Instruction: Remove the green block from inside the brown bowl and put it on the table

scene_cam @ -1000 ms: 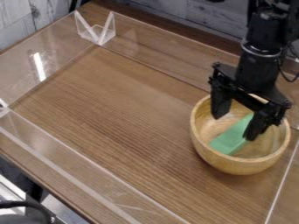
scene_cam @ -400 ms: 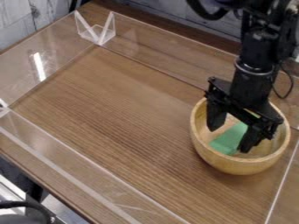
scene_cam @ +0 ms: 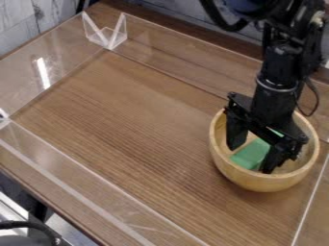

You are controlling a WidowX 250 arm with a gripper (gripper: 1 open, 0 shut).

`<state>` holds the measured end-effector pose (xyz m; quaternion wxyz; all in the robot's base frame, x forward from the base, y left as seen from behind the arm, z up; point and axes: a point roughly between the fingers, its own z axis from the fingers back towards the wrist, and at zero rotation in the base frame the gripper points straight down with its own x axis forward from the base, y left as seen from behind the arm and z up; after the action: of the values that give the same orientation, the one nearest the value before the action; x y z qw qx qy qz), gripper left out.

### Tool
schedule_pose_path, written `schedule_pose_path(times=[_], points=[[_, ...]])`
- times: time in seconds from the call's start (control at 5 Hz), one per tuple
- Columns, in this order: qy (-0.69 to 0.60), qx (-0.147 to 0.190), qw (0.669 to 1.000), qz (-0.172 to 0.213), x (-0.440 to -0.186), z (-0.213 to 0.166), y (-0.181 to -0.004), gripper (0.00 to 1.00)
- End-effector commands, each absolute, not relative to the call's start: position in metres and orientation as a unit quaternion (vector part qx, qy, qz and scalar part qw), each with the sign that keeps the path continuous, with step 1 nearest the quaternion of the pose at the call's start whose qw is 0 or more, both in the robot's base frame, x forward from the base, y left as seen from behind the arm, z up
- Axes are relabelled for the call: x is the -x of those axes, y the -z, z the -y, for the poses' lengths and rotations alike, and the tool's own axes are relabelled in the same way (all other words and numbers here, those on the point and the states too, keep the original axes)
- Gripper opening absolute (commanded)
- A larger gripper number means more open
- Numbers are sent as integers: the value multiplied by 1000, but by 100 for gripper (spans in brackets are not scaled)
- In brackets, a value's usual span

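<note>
Now that I have sunk lower than a second ago, my jaws (scene_cam: 265,145) hang wide apart inside the brown bowl (scene_cam: 232,163), straddling the green block (scene_cam: 252,152) on its floor. Nothing is gripped yet; closing looks next, then the lift toward the desk (scene_cam: 129,115).

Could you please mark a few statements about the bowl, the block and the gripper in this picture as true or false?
1. The green block lies inside the brown bowl. True.
2. The gripper is shut on the block. False: its jaws stand open, one on either side of the block.
3. The bowl sits near the right edge of the table. True.
4. The gripper points sideways along the table. False: it points straight down into the bowl.
5. The bowl is tipped over. False: it stands upright.
</note>
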<state>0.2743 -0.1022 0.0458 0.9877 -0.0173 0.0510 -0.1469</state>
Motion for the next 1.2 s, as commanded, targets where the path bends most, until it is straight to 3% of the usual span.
schedule_pose_path(times=[0.0, 0.2, 1.0], points=[[145, 23, 989, -30, -280, 101, -52, 100], [151, 23, 988, -29, -280, 101, -48, 0], [135, 25, 990, -23, -282, 97, -55, 0]])
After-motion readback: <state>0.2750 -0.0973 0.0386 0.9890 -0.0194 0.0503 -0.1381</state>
